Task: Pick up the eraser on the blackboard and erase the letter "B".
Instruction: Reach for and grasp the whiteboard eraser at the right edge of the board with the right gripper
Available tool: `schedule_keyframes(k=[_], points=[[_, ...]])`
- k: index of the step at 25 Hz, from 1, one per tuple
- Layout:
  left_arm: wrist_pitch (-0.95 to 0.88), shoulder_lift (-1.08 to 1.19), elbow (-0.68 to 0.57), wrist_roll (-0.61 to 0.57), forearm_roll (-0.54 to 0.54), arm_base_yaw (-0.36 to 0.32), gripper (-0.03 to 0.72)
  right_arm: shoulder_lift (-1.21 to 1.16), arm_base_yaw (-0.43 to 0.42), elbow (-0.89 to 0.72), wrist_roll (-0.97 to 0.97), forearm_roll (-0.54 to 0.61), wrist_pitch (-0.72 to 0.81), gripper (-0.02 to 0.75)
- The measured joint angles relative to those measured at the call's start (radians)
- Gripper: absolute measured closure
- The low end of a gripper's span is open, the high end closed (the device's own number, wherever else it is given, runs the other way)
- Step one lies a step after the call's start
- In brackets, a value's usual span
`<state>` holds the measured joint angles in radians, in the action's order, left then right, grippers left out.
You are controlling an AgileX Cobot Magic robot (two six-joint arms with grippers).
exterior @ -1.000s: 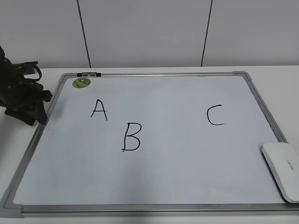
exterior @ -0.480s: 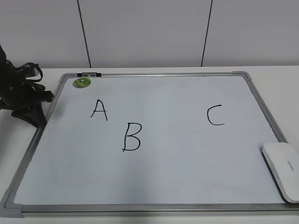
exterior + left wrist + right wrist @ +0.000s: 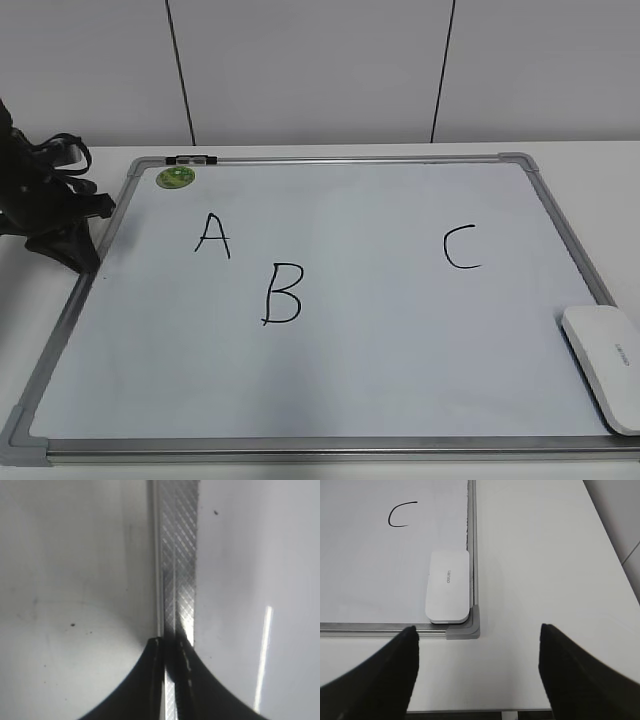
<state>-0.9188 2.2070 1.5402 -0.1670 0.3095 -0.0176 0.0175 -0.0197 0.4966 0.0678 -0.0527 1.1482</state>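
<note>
The white eraser (image 3: 605,365) lies flat at the near right corner of the blackboard (image 3: 380,330); it also shows in the right wrist view (image 3: 448,586). The black letter "B" (image 3: 283,293) is left of the middle. My left gripper (image 3: 80,255) is at the board's left frame. In the left wrist view (image 3: 172,642) its fingers are shut, tips on the metal frame (image 3: 177,555). My right gripper (image 3: 477,629) is open and empty, above the table just short of the board's corner and the eraser. It is out of the exterior view.
A black "A" (image 3: 212,236) and a black "C" (image 3: 461,247) are also on the board. A round green magnet (image 3: 174,177) sits at the far left corner. The board lies on a white table (image 3: 545,555), whose edge is near the right gripper.
My left gripper shifted slightly at the board's left frame a second ago and has since held still. The eraser and letters are unchanged.
</note>
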Motion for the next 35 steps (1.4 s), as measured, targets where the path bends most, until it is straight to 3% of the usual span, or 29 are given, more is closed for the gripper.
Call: schedule_keyframes(k=[10,17,22,24,27,35], points=[[-0.003,0.0,0.002,0.0,0.0,0.0,0.662,-0.038,0.0,0.02,0.0,0.046,-0.002,0.198],[-0.004,0.0,0.002,0.0,0.0,0.0,0.662,-0.381,0.0,0.117,0.002,0.053,-0.137,0.221],[-0.006,0.0,0.004,0.0,0.0,0.0,0.662,-0.646,0.0,0.131,0.051,0.14,-0.227,0.244],[-0.006,0.0,0.004,0.0,0.0,0.0,0.662,-0.737,0.0,0.131,0.091,0.189,-0.234,0.216],[-0.006,0.0,0.004,0.0,0.0,0.0,0.662,-0.881,0.0,0.131,0.121,0.221,-0.243,0.097],[-0.006,0.0,0.004,0.0,0.0,0.0,0.662,-1.179,0.0,0.142,0.137,0.193,-0.412,0.071]])
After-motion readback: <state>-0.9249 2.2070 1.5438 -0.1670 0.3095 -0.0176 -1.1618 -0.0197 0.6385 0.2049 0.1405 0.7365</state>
